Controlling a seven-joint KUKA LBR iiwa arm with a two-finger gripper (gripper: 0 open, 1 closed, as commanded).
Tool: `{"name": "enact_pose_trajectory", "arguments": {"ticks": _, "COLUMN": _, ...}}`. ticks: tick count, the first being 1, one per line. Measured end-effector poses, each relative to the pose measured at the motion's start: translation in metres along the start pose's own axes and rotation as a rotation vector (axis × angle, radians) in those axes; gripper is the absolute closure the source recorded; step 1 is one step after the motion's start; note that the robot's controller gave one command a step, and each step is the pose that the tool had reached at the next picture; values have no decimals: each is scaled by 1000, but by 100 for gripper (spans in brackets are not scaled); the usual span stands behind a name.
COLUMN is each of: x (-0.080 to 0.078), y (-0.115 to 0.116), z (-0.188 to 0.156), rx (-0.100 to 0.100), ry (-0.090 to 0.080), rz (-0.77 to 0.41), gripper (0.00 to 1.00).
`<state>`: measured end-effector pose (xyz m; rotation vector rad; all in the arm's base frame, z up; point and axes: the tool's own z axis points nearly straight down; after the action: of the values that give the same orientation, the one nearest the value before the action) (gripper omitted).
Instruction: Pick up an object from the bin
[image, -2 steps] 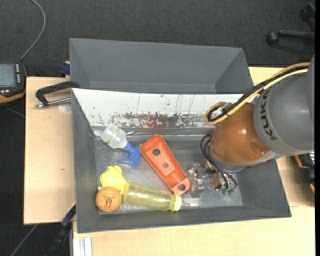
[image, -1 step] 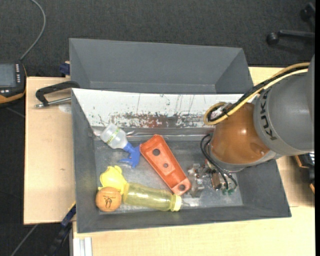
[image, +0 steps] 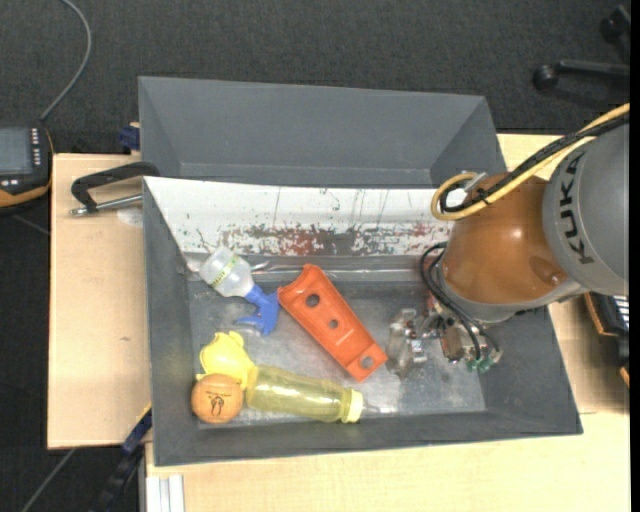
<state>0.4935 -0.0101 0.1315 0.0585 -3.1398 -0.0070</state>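
My gripper (image: 408, 352) hangs low over the right part of the bin floor, just right of the lower end of a long orange block (image: 331, 320) with holes, which lies slanted in the middle. I see nothing between the fingers. A pale yellow-green tube (image: 300, 398) lies along the front of the bin, left of and below the gripper.
At the front left lie an orange ball (image: 217, 399) and a yellow toy (image: 223, 357). Further back on the left a clear bottle with a blue spray head lies. The arm's orange cover hangs over the bin's right side.
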Motion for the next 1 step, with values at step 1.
{"name": "enact_pose_trajectory", "arguments": {"ticks": 1, "x": -6, "y": -12, "z": 64, "rx": -1, "ry": 2, "rz": -33, "gripper": 0}}
